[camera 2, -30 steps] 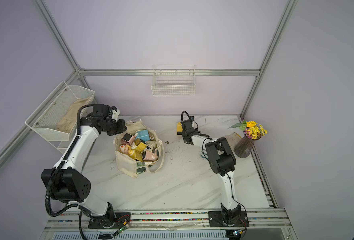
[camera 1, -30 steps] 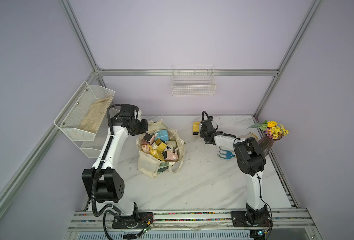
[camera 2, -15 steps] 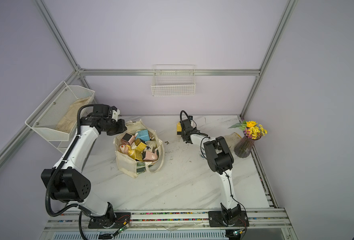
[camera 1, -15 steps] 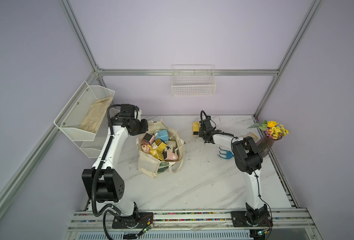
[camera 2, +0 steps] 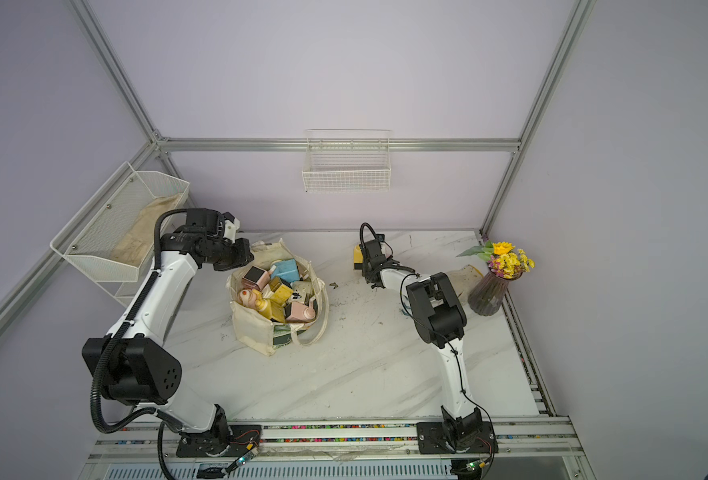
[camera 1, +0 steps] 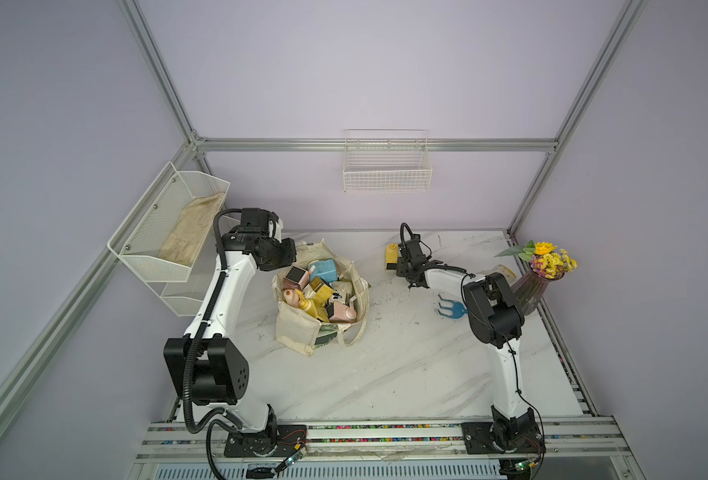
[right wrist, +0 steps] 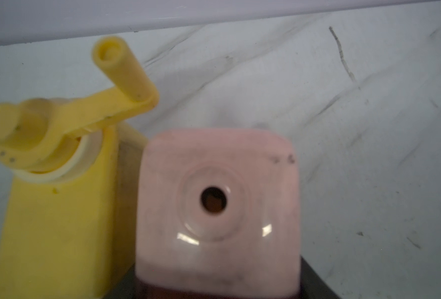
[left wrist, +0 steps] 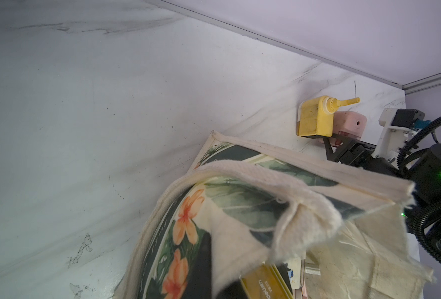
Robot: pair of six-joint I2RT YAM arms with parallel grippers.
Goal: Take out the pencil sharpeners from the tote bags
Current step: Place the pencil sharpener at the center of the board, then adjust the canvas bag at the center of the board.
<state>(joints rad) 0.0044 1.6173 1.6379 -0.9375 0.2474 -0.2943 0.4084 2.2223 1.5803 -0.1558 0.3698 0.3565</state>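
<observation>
The right gripper's (left wrist: 329,145) jaws sit either side of a pink pencil sharpener (right wrist: 218,207) at the far edge of the table (camera 1: 385,374), just beside a yellow sharpener (right wrist: 56,220) already standing there; whether they are clamped on it or letting go I cannot tell. The left gripper (camera 1: 289,258), its jaws hidden, reads as pinched on the rim of the tote bag (camera 1: 302,332), holding it open. By my judgement the work has barely begun: two are out, and the bag's sharpeners (camera 1: 321,291) are heaped to the brim.
</observation>
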